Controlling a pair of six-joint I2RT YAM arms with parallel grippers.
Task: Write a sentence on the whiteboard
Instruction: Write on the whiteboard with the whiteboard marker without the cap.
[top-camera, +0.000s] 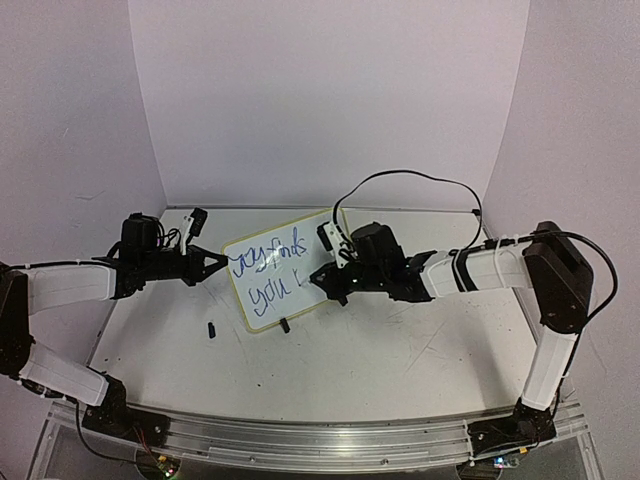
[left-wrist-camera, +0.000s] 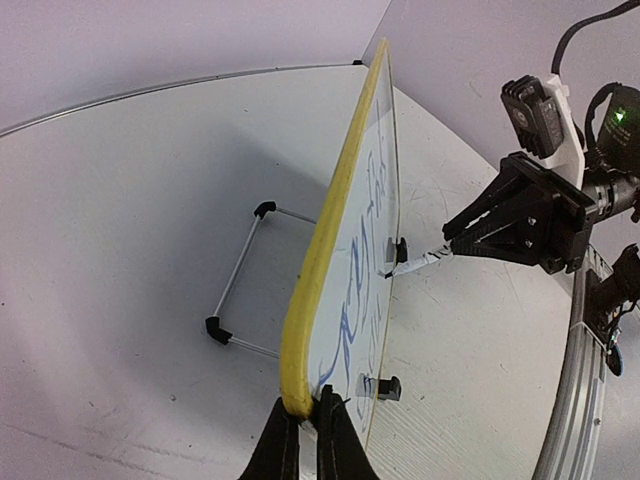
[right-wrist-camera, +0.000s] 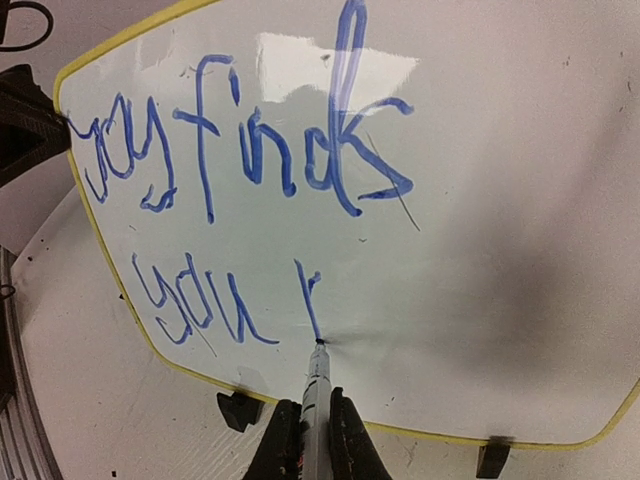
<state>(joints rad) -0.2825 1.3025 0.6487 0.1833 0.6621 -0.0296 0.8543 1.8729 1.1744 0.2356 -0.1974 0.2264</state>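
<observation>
Finishing the "r": your right gripper (right-wrist-camera: 306, 425) is clamped on the marker (right-wrist-camera: 317, 380) w/ tip touching the whiteboard (right-wrist-camera: 480, 180) straight ahead of it. Keep pressure light, strokes short & slow. The left gripper (left-wrist-camera: 308, 432) pinches the whiteboard's edge, so don't push it over.

Marker (right-wrist-camera: 317, 372) barrel visible in right claw (right-wrist-camera: 315, 405); whiteboard (right-wrist-camera: 500, 200) top cropped.

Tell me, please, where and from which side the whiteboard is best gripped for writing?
I'd grip the whiteboard's thin yellow frame at its left edge, coming edge-on from the left, jaws across the rim, like the left gripper. It stands tilted on feet; this leaves its face free for the marker.
</observation>
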